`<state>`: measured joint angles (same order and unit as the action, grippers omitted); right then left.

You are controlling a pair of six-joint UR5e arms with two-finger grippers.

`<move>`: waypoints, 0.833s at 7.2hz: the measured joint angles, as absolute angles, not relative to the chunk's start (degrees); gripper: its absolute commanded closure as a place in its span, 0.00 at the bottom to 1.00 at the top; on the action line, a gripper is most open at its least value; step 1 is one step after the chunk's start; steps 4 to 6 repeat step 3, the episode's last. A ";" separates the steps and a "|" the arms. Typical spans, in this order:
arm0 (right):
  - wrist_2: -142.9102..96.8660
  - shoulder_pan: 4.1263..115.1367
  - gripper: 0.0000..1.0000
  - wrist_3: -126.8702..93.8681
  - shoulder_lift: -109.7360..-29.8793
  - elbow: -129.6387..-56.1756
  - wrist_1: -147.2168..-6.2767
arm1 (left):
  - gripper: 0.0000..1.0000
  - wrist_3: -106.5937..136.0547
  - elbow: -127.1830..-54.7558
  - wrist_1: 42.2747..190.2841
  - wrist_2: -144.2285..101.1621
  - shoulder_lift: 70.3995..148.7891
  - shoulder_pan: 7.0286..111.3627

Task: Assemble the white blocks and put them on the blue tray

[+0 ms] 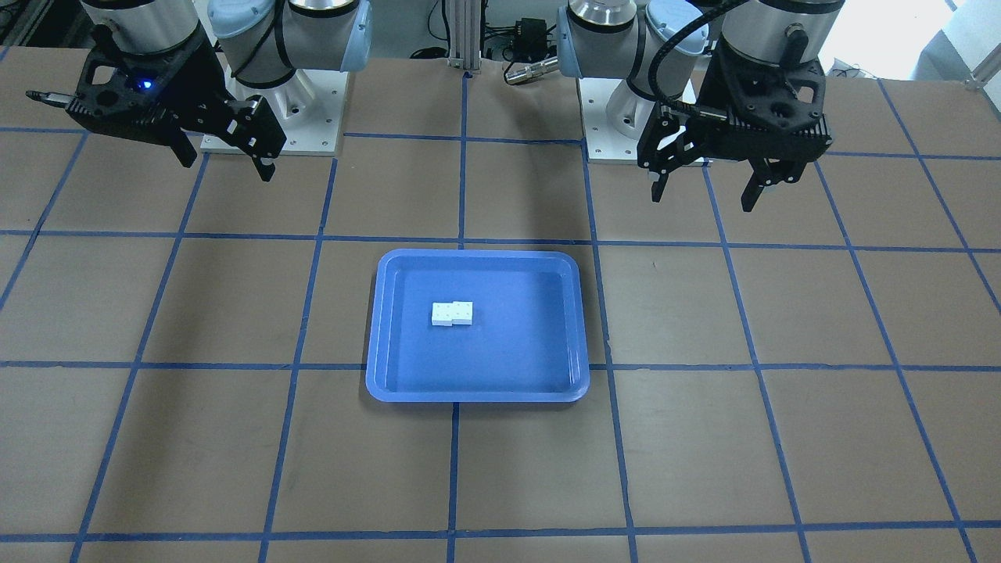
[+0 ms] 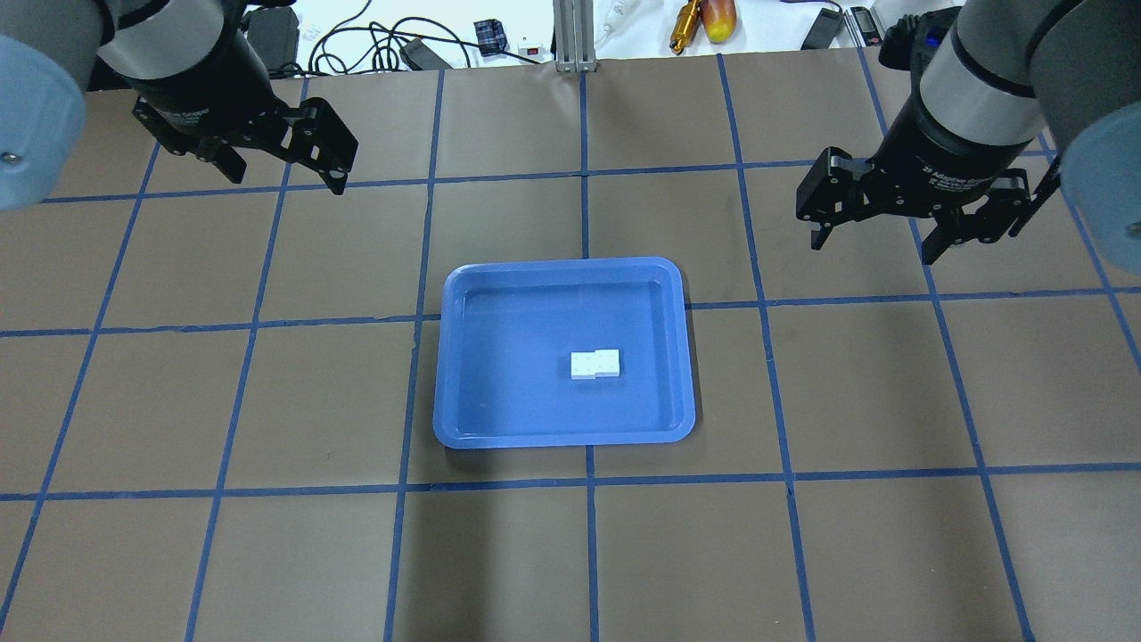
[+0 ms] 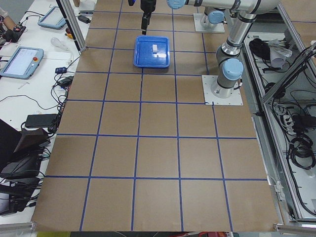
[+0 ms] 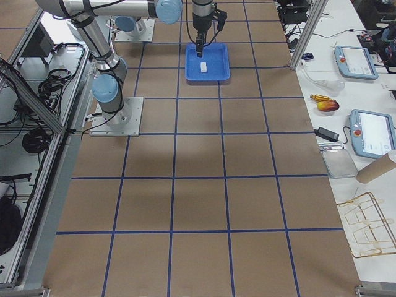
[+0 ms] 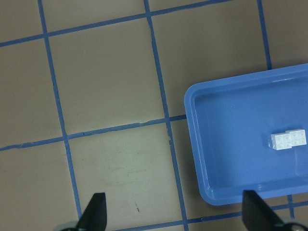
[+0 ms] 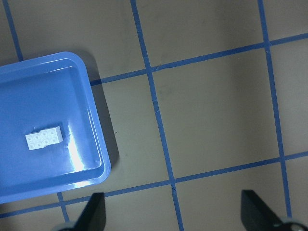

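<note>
The blue tray lies at the middle of the table. Two white blocks, joined with a slight offset, lie flat inside it, right of its centre in the overhead view; they also show in the front view. My left gripper hangs open and empty above the table, off the tray's left side. My right gripper hangs open and empty off its far right side. The left wrist view shows the tray and blocks; the right wrist view shows the tray and blocks.
The table is brown with a grid of blue tape. Cables and small tools lie beyond its far edge. Tablets and other gear sit on side benches. Both arm bases stand at the robot's edge.
</note>
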<state>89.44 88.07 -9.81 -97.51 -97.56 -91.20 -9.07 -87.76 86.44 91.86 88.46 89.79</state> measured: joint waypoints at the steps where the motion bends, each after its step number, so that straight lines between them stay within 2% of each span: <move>1: 89.46 88.07 0.00 -9.81 -97.45 -97.56 -91.24 | 0.00 -9.21 -87.79 86.52 91.45 88.23 89.56; 6: 89.47 88.07 0.00 -9.82 -97.42 -97.56 -91.25 | 0.00 -9.06 -87.76 86.55 90.56 88.16 89.35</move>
